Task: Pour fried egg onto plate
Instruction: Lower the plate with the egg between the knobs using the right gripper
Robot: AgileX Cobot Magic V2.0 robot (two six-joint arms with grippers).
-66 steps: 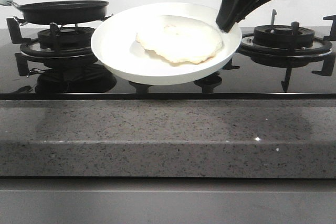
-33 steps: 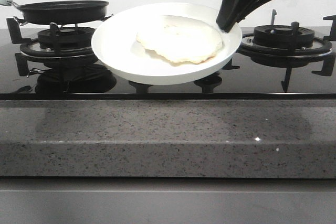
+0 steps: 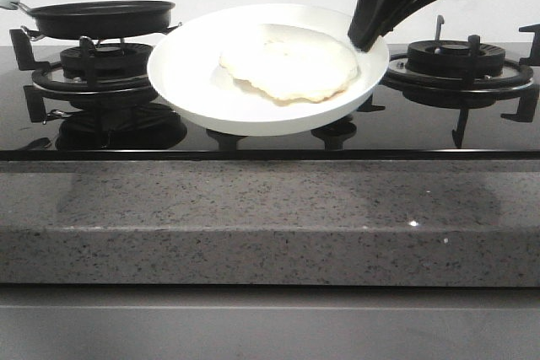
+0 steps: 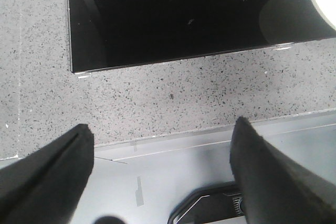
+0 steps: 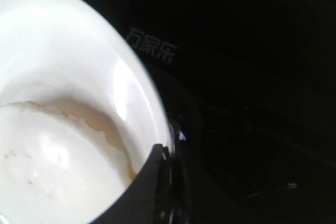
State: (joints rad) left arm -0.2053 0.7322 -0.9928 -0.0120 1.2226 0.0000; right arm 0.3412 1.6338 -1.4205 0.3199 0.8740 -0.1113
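A round, shallow, glossy white plate [image 3: 202, 82] hangs tilted above the shiny black glass hob [image 3: 253, 137], its right rim pinched by the black right gripper [image 3: 361, 40], whose fingers are clenched on that edge. On the plate lies the flat, pale cream fried egg [image 3: 289, 62] with browned, ragged edges; in the right wrist view the egg [image 5: 47, 161] reaches close to the clamped rim of the plate [image 5: 79, 61]. At back left a round black frying pan [image 3: 101, 17] sits on a black cast burner grate [image 3: 93, 65]. A speckled grey stone counter [image 3: 270, 217] fronts the hob. The left gripper [image 4: 160, 150] hovers over that counter [image 4: 157, 93] with its dark matte fingers [image 4: 52, 166] spread apart, released and grasping nothing. Compared with half a second ago, plate and egg have barely shifted.
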